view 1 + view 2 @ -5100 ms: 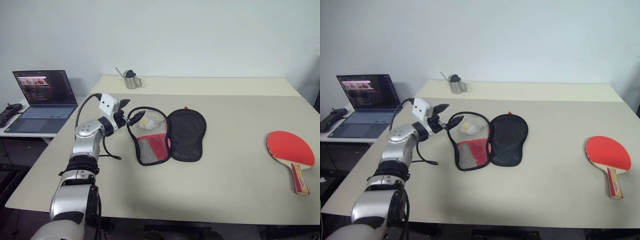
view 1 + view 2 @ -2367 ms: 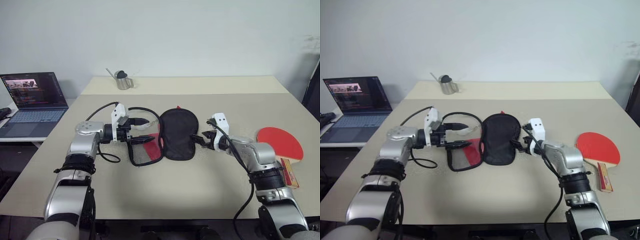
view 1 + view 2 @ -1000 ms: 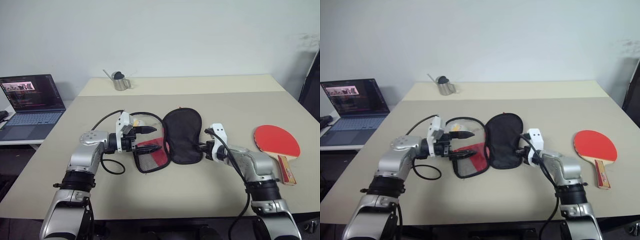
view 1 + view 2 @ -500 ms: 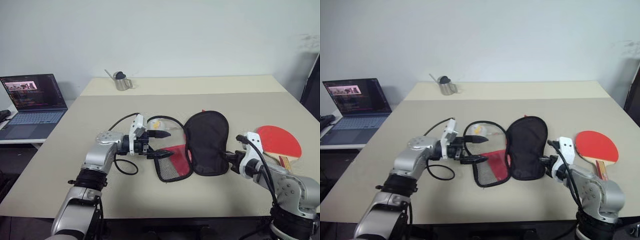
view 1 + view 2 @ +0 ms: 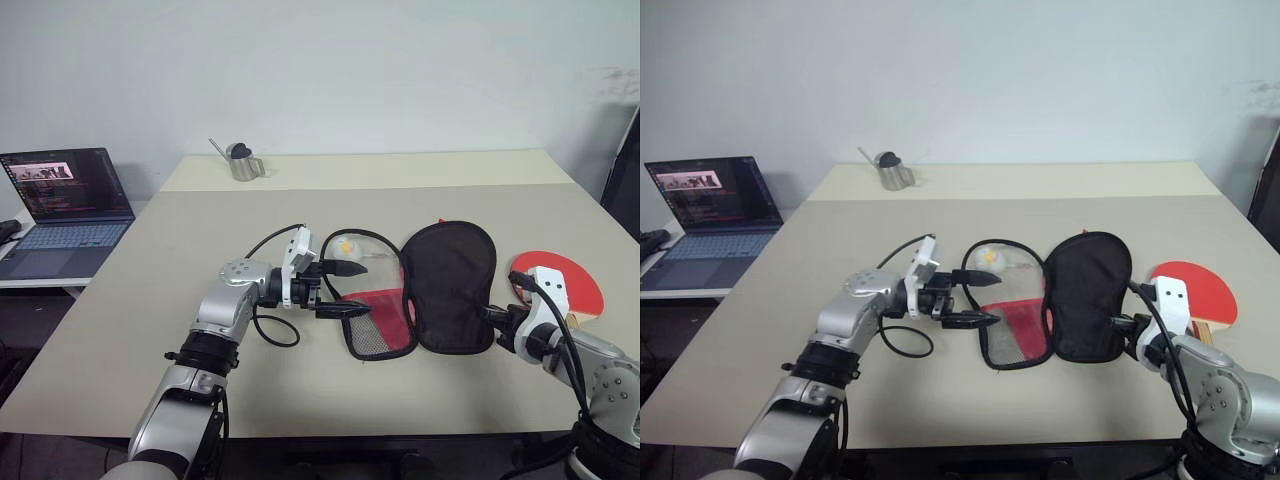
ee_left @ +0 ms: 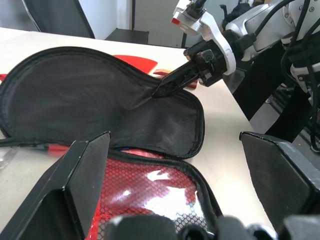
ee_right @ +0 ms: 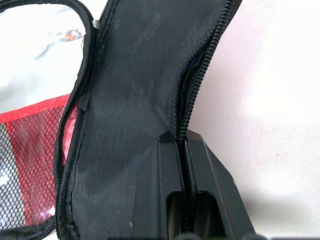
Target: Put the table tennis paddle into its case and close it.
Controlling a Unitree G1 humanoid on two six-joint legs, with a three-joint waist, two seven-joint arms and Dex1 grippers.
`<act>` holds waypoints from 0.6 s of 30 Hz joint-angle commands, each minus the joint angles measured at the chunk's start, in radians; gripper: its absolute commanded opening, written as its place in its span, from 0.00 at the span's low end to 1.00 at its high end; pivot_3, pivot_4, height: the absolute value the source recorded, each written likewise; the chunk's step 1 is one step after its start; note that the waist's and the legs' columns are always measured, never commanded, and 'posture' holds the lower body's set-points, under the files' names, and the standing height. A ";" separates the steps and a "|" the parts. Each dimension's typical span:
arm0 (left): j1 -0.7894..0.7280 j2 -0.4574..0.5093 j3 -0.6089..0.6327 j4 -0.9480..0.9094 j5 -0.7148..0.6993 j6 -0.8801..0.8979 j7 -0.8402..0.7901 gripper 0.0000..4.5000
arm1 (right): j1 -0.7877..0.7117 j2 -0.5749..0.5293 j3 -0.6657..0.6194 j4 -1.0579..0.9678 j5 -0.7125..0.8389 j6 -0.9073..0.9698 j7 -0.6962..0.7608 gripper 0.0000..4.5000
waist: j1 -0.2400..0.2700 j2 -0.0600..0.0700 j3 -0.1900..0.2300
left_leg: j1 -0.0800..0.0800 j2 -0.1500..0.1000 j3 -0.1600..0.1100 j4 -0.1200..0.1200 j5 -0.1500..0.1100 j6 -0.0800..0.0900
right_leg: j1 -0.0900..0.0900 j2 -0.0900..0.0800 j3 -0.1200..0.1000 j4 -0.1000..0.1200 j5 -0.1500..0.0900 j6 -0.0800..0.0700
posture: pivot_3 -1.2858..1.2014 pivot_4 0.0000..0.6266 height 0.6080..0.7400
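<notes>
Case: one case (image 5: pixel 425 290) lies open on the table (image 5: pixel 180 260), black lining up, mesh half toward the left gripper.
Paddle: one paddle (image 5: pixel 572 280) lies flat on the table just beyond the right gripper, outside the case.
Left gripper: the left gripper (image 5: pixel 352 290) is level, its jaws spread wide at the mesh half's edge.
Right gripper: the right gripper (image 7: pixel 181 145) has its jaws pressed together, pinching the case's zip edge.
Right wrist view: shows the zip teeth running between the fingers.
Left wrist view: shows the right gripper's tips on the black lining.
Head views: add one laptop (image 5: pixel 65 205) and one metal pitcher (image 5: pixel 238 161).
</notes>
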 commanded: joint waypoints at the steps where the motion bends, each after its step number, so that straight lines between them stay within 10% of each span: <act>1: -0.011 -0.003 0.007 -0.027 -0.013 -0.015 0.001 1.00 | -0.010 -0.031 0.023 0.022 0.012 -0.017 0.028 0.00 | 0.000 0.000 0.000 | 0.000 0.000 0.000 0.000 0.000 0.000 | 0.000 0.000 0.000 0.000 0.000 0.000 | 0.52 0.24 1.00; 5: -0.003 -0.002 0.008 -0.046 -0.016 -0.008 0.013 1.00 | -0.008 -0.075 0.074 0.066 -0.021 -0.073 0.024 0.05 | 0.000 0.000 0.000 | 0.000 0.000 0.000 0.000 0.000 0.000 | 0.000 0.000 0.000 0.000 -0.001 -0.002 | 0.52 0.24 1.00; 16: 0.019 -0.001 0.020 -0.077 -0.024 0.007 0.050 1.00 | 0.001 -0.249 0.133 0.168 -0.082 -0.292 0.067 0.82 | 0.000 -0.001 0.001 | -0.001 0.000 0.002 0.000 0.000 0.000 | 0.000 0.000 0.000 -0.004 -0.001 -0.001 | 0.52 0.24 1.00; 18: 0.011 -0.007 0.025 -0.069 -0.026 0.002 0.061 1.00 | 0.003 -0.269 0.108 0.145 -0.063 -0.298 0.090 0.82 | 0.001 -0.001 0.001 | -0.001 0.000 0.002 0.000 0.000 0.000 | 0.000 0.000 0.000 -0.004 0.000 0.000 | 0.52 0.24 1.00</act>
